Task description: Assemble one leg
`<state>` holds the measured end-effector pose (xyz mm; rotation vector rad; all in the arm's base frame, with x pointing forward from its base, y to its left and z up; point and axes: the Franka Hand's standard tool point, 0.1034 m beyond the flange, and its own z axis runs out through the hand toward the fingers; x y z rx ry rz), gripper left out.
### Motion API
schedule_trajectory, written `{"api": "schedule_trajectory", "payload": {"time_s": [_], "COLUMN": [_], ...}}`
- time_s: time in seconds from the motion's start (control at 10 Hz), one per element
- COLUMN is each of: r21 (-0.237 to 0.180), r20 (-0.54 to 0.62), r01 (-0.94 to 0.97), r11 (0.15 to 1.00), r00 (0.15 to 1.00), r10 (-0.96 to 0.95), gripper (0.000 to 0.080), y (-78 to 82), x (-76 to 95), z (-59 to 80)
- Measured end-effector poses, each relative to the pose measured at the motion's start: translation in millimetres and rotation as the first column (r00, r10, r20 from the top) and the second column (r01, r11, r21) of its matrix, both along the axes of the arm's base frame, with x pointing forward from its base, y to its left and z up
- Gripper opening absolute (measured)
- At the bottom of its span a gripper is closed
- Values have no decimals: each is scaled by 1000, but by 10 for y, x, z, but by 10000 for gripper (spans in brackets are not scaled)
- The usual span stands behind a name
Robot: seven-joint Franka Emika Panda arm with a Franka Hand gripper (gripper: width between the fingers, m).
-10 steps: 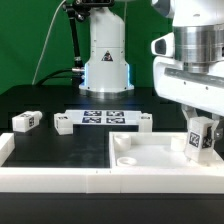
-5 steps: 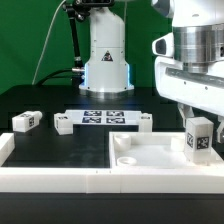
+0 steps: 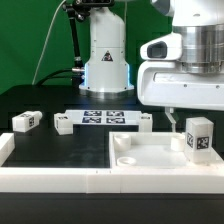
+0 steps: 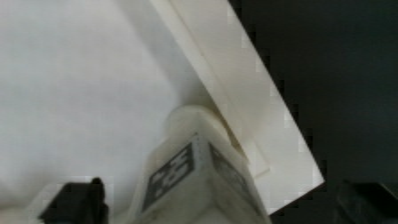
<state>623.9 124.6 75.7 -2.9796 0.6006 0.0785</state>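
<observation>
Exterior view gives us the clearest read: the leg (image 3: 200,137) stands upright on the large white tray-like part (image 3: 150,152), toward the exterior view's right, with its black-and-white tag facing the camera. The gripper (image 3: 197,112) hangs just above the leg and holds nothing. Its jaws are spread wider than the block, and we see one fingertip (image 3: 171,119) off to the side of the leg (the other is cut off by the frame edge).

From the wrist view we look down on the leg (image 4: 192,175), which sits on the tray-like part (image 4: 71,80) close to its raised rim. A dark fingertip (image 4: 80,200) shows on either side of the leg, with a gap between each and the block.

Farther back on the black table (image 3: 40,100) lies the marker board (image 3: 103,118). A tagged block (image 3: 26,120) sits at the exterior view's left, a second block (image 3: 64,124) near the board's left end, and a third block (image 3: 143,123) at its right end.
</observation>
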Motion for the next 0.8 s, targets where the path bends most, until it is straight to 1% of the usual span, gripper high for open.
{"api": "schedule_trajectory", "payload": {"time_s": [0.1, 0.2, 0.4, 0.6, 0.7, 0.8], "r21": [-9, -19, -16, -15, -15, -15], "r20": [24, 27, 30, 33, 33, 33], "r01": [-136, -212, -414, -446, -445, -445], "r11": [991, 977, 910, 895, 896, 896], "r00": [990, 977, 909, 894, 895, 895], "r10": [136, 212, 415, 447, 445, 445], "gripper": [649, 649, 649, 649, 563, 407], "y": [-10, -14, -27, -30, -30, -30], "x": [23, 31, 23, 14, 14, 14], "z": [9, 20, 24, 20, 19, 19]}}
